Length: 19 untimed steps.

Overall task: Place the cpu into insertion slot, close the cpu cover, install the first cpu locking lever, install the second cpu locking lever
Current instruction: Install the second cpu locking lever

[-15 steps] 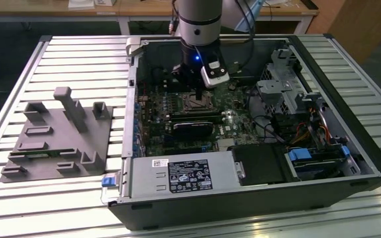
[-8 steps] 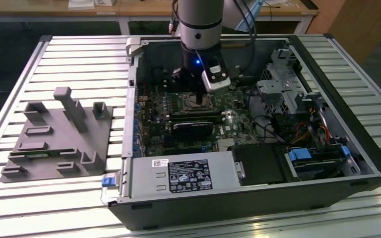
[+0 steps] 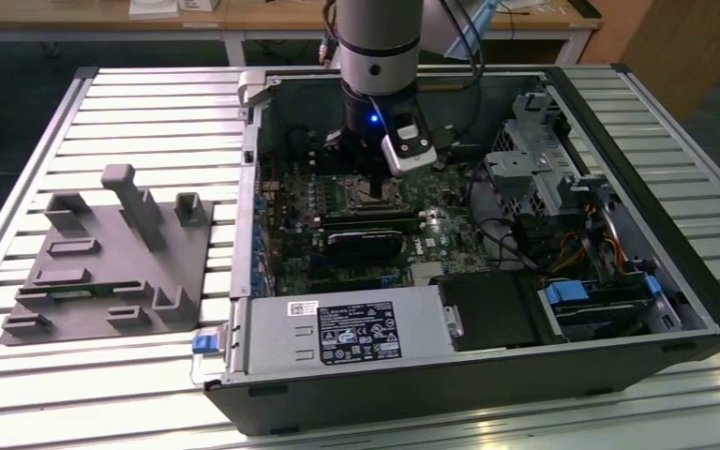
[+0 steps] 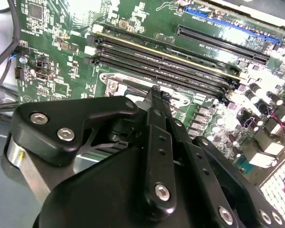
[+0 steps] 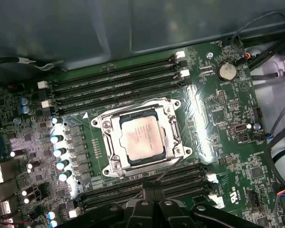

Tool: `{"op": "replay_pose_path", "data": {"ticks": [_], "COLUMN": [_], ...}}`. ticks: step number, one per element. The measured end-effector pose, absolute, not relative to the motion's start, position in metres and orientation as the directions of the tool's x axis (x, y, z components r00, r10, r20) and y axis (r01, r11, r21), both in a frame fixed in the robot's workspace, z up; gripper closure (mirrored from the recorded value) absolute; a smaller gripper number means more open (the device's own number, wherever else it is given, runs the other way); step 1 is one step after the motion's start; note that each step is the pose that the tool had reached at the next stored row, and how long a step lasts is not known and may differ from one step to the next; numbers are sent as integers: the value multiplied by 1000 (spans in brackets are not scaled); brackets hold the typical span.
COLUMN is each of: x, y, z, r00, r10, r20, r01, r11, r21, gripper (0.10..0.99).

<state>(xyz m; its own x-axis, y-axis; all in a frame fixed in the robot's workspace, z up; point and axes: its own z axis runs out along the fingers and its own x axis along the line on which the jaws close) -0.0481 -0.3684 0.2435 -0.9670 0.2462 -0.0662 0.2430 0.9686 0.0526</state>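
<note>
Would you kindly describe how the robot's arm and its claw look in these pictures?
In the exterior view the arm is a silvery-grey cylinder with a black band, ending in a black wrist section with a small blue light and a white camera module. Dark cables trail beside it. In the second wrist view the claw is matte black, built of flat linkage bars joined by silver screws.

Hardly any lettering can be read anywhere. On the grey metal box (image 3: 273, 347) at one corner of the computer case (image 3: 460, 394), a black label (image 3: 357, 333) bears white print and small symbols, and a white barcode sticker (image 3: 304, 307) lies just beside it. White markings are scattered over the green circuit board (image 5: 228, 118), mostly illegible. The cpu (image 5: 141, 137) shows faint marks, perhaps print, on its metal top.
</note>
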Motion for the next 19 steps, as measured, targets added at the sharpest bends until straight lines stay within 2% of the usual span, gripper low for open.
{"op": "replay_pose_path", "data": {"ticks": [19], "x": [-66], "y": [-369], "z": [222], "r00": [-993], "r10": [101], "r20": [-65], "r01": [97], "r11": [993], "r21": [62], "gripper": [980]}}
